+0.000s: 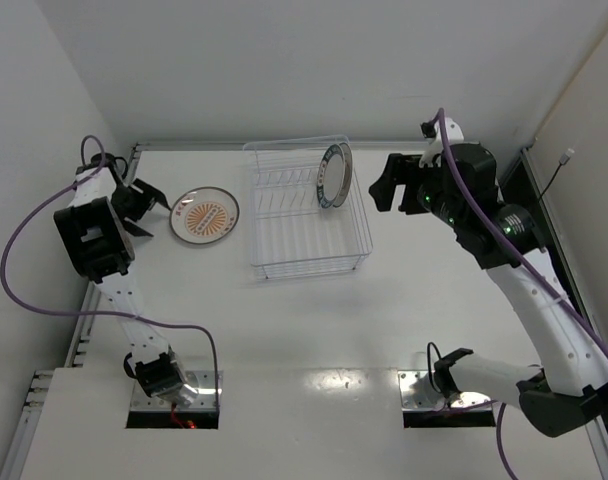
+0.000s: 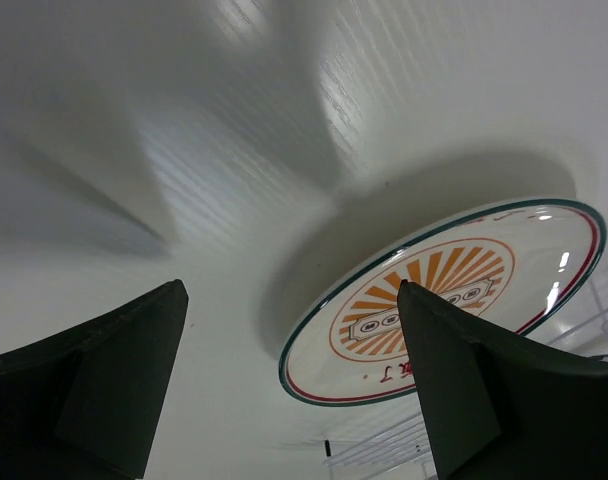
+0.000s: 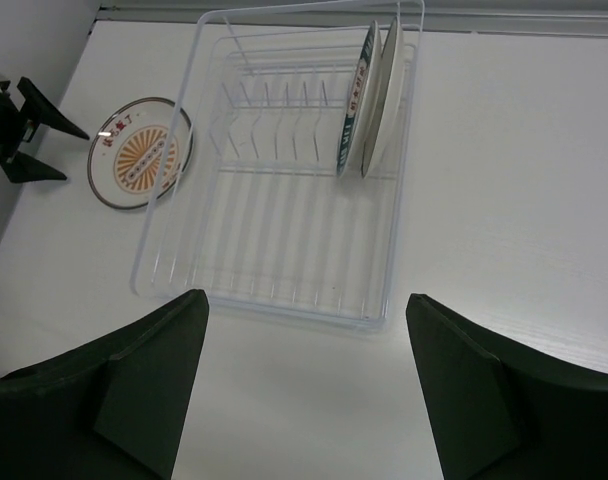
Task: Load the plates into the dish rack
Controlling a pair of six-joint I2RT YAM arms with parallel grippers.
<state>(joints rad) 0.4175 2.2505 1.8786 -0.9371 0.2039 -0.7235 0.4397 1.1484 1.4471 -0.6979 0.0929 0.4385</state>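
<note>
The dish rack (image 1: 309, 255) stands at the table's middle back. Two plates stand upright side by side in its tines: the dark-rimmed plate (image 1: 333, 176) and, in the right wrist view, a white plate (image 3: 388, 90) beside the dark-rimmed one (image 3: 356, 95). The orange sunburst plate (image 1: 204, 215) lies flat on the table left of the rack; it also shows in the left wrist view (image 2: 439, 300) and the right wrist view (image 3: 139, 153). My left gripper (image 1: 149, 208) is open, just left of that plate. My right gripper (image 1: 389, 188) is open and empty, raised right of the rack.
White walls close the table on the left, back and right. A raised rail (image 1: 84, 320) runs along the left edge. The arm bases (image 1: 169, 385) sit at the near edge with purple cables looping beside them.
</note>
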